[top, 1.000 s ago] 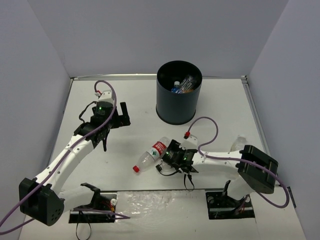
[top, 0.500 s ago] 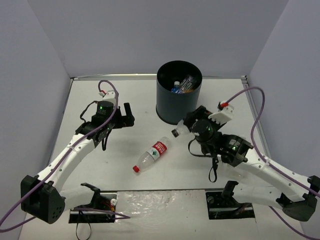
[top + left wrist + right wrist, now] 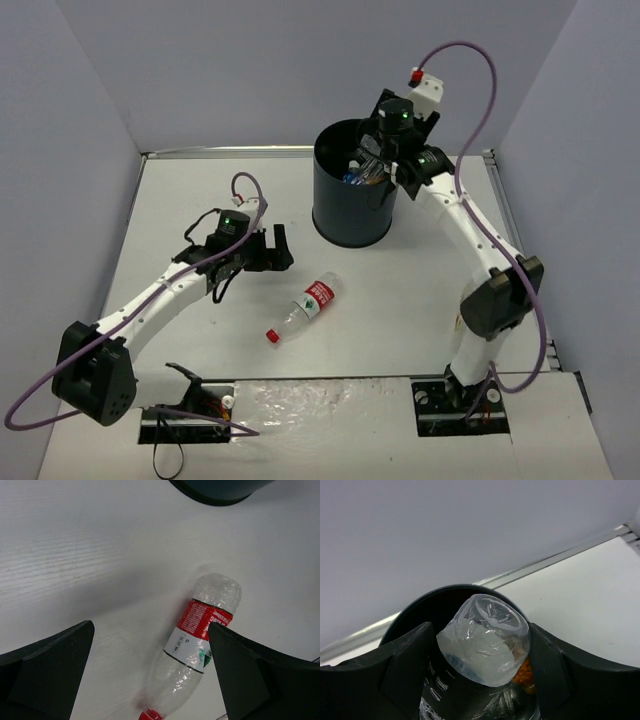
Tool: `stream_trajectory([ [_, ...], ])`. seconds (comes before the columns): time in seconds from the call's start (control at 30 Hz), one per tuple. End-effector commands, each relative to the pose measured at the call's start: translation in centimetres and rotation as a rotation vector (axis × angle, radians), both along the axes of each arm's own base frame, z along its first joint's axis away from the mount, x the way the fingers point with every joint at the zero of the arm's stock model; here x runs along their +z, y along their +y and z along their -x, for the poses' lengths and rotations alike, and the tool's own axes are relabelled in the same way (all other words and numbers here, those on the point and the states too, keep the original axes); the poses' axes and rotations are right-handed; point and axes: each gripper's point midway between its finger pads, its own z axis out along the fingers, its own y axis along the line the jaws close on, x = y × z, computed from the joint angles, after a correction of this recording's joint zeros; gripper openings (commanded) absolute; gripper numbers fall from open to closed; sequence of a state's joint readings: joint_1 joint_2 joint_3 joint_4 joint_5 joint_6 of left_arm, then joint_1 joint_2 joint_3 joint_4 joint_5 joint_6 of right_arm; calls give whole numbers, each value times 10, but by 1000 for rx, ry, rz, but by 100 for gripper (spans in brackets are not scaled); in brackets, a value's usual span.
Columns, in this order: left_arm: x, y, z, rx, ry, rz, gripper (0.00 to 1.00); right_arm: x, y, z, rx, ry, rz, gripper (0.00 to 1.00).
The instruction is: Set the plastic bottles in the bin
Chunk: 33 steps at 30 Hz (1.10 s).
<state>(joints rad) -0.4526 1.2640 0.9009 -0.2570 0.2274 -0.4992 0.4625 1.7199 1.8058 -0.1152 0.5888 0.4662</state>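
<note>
Top external view: the right hand is hanging over the open mouth of the black bin, which is standing at the back of the white bench. Right wrist view: that hand is clamped on a crumpled clear bottle, its rounded base pointing up and away from the camera, with the bin's rim showing right behind it. Other clear bottles are lying inside the bin, though I cannot make out how many.

Out on the bench, a red-labelled bottle with a red cap is lying on its side, cap toward the near edge, well apart from the bin. The left hand is hovering just beside it on the left, jaws spread wide and gripping nothing. Left wrist view: the red-labelled bottle is showing between the left hand's dark fingers, down on the bench surface.
</note>
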Motion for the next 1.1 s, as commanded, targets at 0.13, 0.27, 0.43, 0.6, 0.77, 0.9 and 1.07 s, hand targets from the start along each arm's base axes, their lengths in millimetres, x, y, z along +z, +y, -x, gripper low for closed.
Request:
stream_trajectory([
  [0.13, 19, -32, 7, -89, -70, -51, 97, 36, 33, -21, 136, -70, -22, 83],
  [0.27, 10, -38, 15, -152, -72, -104, 97, 39, 16, -6, 87, -56, -8, 100],
  [0.43, 6, -54, 25, -255, -88, -109, 97, 45, -22, 25, 29, -51, 11, 100],
  [0.6, 3, -78, 44, -389, -118, -112, 97, 32, -65, 64, -11, -29, -17, 100],
  [0.77, -7, -100, 55, -471, -117, -157, 97, 2, -93, 122, -39, 2, -30, 100],
  [0.9, -28, -112, 52, -497, -71, -215, 97, -17, -112, 167, -66, 0, -61, 100],
  [1.07, -54, -113, 44, -467, 2, -303, 97, -43, -136, 203, -146, 32, -73, 100],
])
